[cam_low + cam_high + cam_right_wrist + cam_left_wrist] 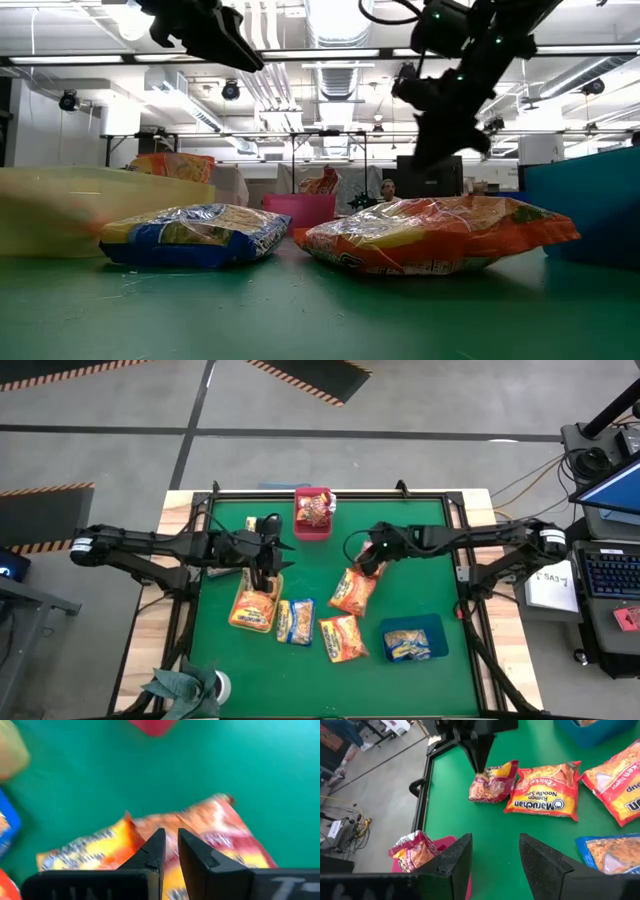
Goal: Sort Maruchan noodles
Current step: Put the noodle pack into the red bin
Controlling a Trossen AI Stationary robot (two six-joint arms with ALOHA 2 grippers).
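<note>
A: While the left gripper (265, 565) hovers mid-left, jaws apart and empty, what's the right gripper (368, 568) doing?

B: Jaws nearly together, empty, above the orange noodle packet (353, 591) at centre frame.

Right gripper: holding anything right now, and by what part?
Right gripper is holding nothing, above an orange noodle packet mid-table. Left gripper is open and holds nothing.
</note>
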